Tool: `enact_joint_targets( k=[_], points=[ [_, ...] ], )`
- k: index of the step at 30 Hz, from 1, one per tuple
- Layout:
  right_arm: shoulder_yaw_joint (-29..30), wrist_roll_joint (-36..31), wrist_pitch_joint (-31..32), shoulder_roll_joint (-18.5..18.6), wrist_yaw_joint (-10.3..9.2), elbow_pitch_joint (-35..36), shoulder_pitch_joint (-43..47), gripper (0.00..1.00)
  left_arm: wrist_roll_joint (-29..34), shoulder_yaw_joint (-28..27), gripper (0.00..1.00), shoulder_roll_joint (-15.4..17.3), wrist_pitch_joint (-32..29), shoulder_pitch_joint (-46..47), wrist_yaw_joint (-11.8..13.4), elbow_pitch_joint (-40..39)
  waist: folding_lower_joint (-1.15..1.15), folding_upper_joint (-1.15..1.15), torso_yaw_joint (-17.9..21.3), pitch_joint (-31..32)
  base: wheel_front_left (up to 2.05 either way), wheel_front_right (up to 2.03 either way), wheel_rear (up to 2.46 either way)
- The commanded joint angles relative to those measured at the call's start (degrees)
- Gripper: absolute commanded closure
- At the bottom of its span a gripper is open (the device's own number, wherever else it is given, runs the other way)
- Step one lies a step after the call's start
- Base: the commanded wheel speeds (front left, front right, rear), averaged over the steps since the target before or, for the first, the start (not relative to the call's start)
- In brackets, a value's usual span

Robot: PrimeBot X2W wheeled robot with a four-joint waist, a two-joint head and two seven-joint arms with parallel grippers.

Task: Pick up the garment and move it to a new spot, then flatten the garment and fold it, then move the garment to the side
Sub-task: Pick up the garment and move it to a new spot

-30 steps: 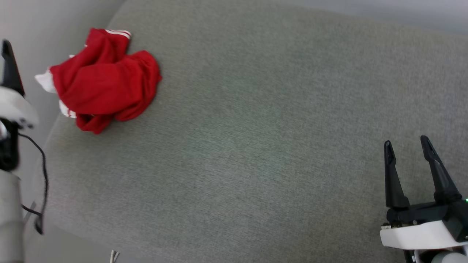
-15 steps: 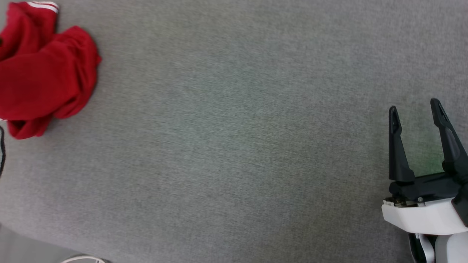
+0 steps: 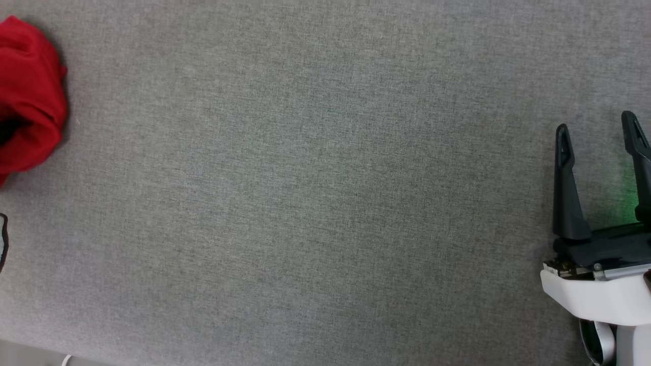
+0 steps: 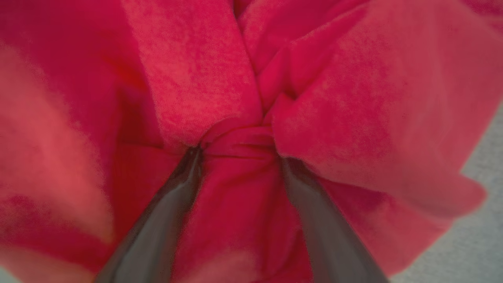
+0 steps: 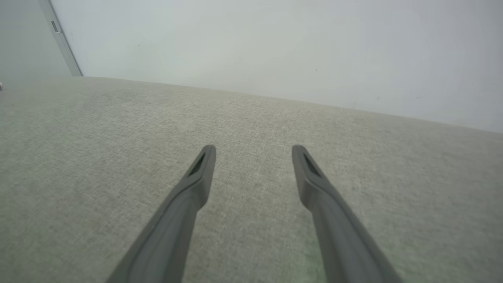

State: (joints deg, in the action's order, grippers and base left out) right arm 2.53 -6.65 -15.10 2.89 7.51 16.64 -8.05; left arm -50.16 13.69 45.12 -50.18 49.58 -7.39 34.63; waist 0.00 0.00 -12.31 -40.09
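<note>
Shifted since a second ago: head camera's aim, not the cloth. Hence garment [image 3: 30,96] at far left edge of head view, crumpled in a heap on grey upholstered surface [image 3: 325,203]. Left claw [image 4: 237,154] spread fully wide, both fingers sunk into the red folds, a bunched ridge of fabric between them, not yet pinched. Right claw [image 3: 594,122] equally wide, holding nothing, over bare upholstery, well apart from the garment. Probably light, soft, limp and thin; likely to sag and trail once lifted, and to slide out of a shallow pinch. Best taken at that gathered ridge, several layers together, with a firm close. Hardly fragile.
</note>
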Motion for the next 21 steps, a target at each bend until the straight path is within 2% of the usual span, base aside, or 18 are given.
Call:
enact_joint_targets(
  k=[1,4,5,6,9,14,21],
  points=[
    [0.20,-0.43,-0.09,-0.04,-0.04,-0.30,-0.41,0.00,-0.26,2.14,0.00,-2.49,-0.01,-1.92,0.05,1.75,0.00,0.00,-0.04,-0.74,0.00,0.00,0.00],
    [0.26,-0.62,-0.04,-0.04,-0.04,-0.36,-0.12,0.00,-0.54,4.54,0.00,-3.29,0.53,-2.11,0.05,2.83,0.00,0.00,-0.21,-0.88,0.00,0.00,0.00],
    [0.24,-0.67,-0.05,-0.04,-0.04,-0.41,0.02,0.00,-0.78,5.24,0.64,-3.15,0.67,-2.10,0.05,2.91,0.00,0.00,-0.32,-0.75,0.00,0.00,0.00],
    [0.20,-0.71,-0.04,-0.04,-0.04,-0.54,0.15,0.00,-1.11,5.75,1.00,-2.95,0.94,-1.90,0.05,3.11,0.00,0.00,-0.44,-0.47,0.00,0.00,0.00],
    [-0.22,-0.40,-0.05,-0.05,-0.03,-1.14,0.57,0.00,-1.99,6.71,1.00,-1.22,2.01,-0.58,0.01,2.65,0.00,0.00,-0.61,0.97,0.00,0.00,0.00],
    [-0.02,0.87,-0.11,-0.04,-0.04,-2.81,1.02,0.00,-2.31,7.93,1.00,3.98,5.22,1.64,0.05,0.39,0.00,0.00,-0.23,5.11,0.00,0.00,0.00],
    [-0.13,3.30,-0.11,-0.05,-0.04,-5.69,2.64,0.00,-1.16,12.54,1.00,8.70,5.07,5.26,0.05,-8.40,0.00,0.00,0.60,12.20,0.00,0.00,0.00]
  ],
)
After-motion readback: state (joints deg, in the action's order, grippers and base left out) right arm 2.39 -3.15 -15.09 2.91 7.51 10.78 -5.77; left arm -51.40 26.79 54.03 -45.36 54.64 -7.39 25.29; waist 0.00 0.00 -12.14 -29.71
